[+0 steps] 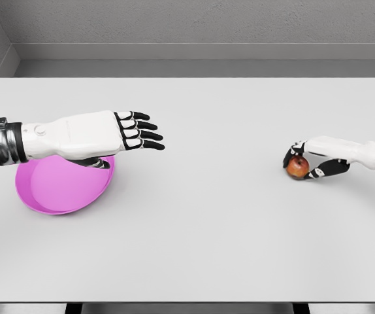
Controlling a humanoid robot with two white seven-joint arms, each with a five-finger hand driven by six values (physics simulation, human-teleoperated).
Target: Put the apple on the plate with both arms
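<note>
A red apple (297, 167) rests on the white table at the right, and my right hand (305, 159) is curled around it from the right side. A pink plate (57, 190) lies at the left of the table. My left hand (138, 131) hovers over the plate's far right part, palm down, with its fingers stretched out flat toward the right and nothing in them. Its forearm hides the plate's back rim.
The white table (200, 222) spans the whole view, with its front edge at the bottom. A grey wall stands behind the far edge.
</note>
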